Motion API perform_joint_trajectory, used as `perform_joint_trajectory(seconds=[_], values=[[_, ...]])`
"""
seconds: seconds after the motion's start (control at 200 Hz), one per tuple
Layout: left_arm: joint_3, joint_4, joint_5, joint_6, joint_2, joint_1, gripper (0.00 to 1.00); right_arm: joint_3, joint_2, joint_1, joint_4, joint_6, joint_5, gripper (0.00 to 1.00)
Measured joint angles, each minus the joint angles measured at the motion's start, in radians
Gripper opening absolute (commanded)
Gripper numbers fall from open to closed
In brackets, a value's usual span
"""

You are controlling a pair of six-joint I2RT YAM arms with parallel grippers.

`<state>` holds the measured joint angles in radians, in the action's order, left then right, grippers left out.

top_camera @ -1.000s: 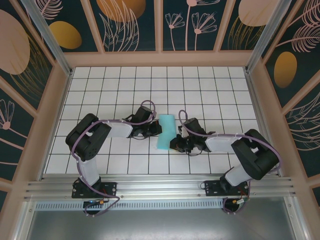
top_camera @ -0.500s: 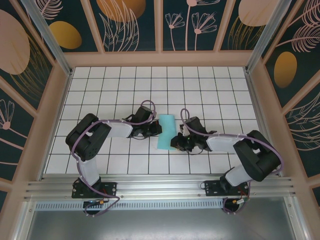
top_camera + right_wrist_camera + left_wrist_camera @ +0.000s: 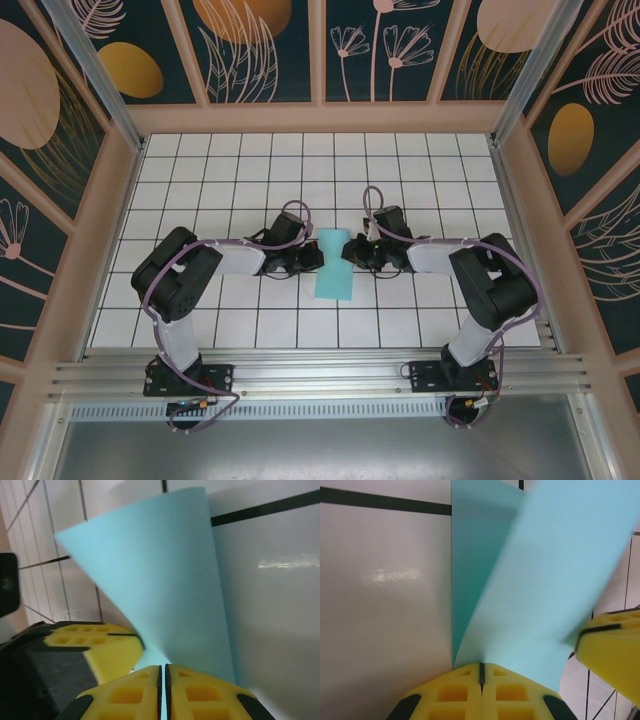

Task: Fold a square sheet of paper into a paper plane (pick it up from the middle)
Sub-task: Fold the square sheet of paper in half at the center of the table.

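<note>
The sheet of paper (image 3: 331, 282), folded into a narrow turquoise strip, sits near the middle of the desk (image 3: 200, 180), between the two arms. The left gripper (image 3: 312, 258) has its yellow pads pressed together on one long edge, and the right gripper (image 3: 349, 250) is slightly open at the opposite edge, the two nearly facing each other. The left bite looks shallow, right at the edge, so any pull could tear the thin sheet or slip it out of the pinch. The strip bows and twists between them, and an uneven move would probably set a crooked crease that spoils the plane. The two grippers sit very near each other and might also knock together
</note>
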<state>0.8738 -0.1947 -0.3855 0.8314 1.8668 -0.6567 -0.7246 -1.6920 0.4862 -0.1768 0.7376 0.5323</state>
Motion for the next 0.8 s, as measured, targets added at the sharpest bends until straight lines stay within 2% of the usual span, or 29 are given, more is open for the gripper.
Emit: perform_joint_trajectory(seconds=[0.465, 0.631, 0.801], values=[[0.0, -0.002, -0.001, -0.002, 0.003, 0.0, 0.0, 0.02, -0.047, -0.018, -0.034, -0.007, 0.015, 0.16], [0.0, -0.002, -0.001, -0.007, 0.003, 0.0, 0.0, -0.052, -0.043, -0.022, 0.05, -0.031, 0.016, 0.16], [0.0, -0.002, 0.0, -0.008, 0.003, 0.0, 0.0, -0.113, -0.051, -0.041, 0.049, -0.05, 0.019, 0.16]])
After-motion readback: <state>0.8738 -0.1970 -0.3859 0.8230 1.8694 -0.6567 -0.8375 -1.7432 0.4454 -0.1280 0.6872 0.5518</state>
